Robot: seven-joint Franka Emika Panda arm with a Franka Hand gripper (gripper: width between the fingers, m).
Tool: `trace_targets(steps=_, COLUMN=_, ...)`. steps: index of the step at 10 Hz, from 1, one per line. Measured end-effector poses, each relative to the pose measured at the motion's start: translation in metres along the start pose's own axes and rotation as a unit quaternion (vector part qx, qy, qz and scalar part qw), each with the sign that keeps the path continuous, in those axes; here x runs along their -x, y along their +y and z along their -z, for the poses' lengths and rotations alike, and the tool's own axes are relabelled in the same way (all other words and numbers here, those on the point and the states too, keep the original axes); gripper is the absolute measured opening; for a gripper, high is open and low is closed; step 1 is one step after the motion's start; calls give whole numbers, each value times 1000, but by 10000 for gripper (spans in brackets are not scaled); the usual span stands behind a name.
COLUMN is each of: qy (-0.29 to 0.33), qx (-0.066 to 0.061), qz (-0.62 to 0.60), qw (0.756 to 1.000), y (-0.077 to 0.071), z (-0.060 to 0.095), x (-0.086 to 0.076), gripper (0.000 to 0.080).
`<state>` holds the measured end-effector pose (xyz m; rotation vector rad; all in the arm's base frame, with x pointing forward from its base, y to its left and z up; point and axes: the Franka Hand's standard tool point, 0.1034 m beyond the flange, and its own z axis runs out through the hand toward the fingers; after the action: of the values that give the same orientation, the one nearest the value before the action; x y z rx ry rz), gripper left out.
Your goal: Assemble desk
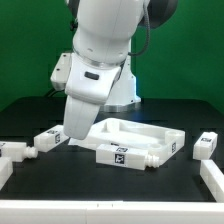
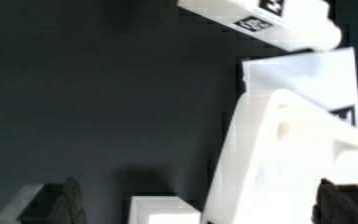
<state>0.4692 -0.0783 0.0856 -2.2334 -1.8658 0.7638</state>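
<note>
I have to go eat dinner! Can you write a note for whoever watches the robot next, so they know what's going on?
Jaws: wide open, holding nothing, low by the tabletop's corner on the exterior view's left.
Parts: tabletop lies flat mid-table. One leg lies along its front edge. Other legs lie loose to the left and right.
Done: no leg looks attached yet.
Left: fit every leg.

The place looked like a robotics lab with a bench set up for recording. A large white robot arm [image 1: 100, 45] stood on a plain black tabletop [image 1: 28, 115], and a flat green backdrop [image 1: 30, 40] closed off the rear. The loose white plastic parts [image 1: 140, 135] lying there carried printed black-and-white square tags [image 1: 121, 153].
</note>
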Motion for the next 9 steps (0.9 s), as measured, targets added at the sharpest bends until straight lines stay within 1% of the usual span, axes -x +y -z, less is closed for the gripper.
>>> trace_targets(steps=2, qy=0, qx=0, qz=-49, qw=999, y=0, z=0, x=-1, gripper=648)
trace_targets(steps=3, qy=3, qx=3, qz=-79, qw=997, y=1, z=-1, x=-2, gripper=648)
trace_targets(steps=4, qy=20, qx=21, qz=-137, qw=990, y=4, z=-5, x=-5, gripper=648)
trace_targets(steps=6, qy=52, qx=57, qz=-251, qw=965, y=4, z=-1, x=-19, gripper=648)
trace_targets(steps=7, qy=76, qx=63, qz=-305, qw=947, y=3, z=-2, x=-24, gripper=648)
trace_targets(steps=8, qy=95, qx=47, qz=-342, qw=934, y=2, z=-6, x=-28, gripper=648)
trace_targets(steps=9, qy=99, qx=42, qz=-377, qw=920, y=1, z=-5, x=-30, gripper=648)
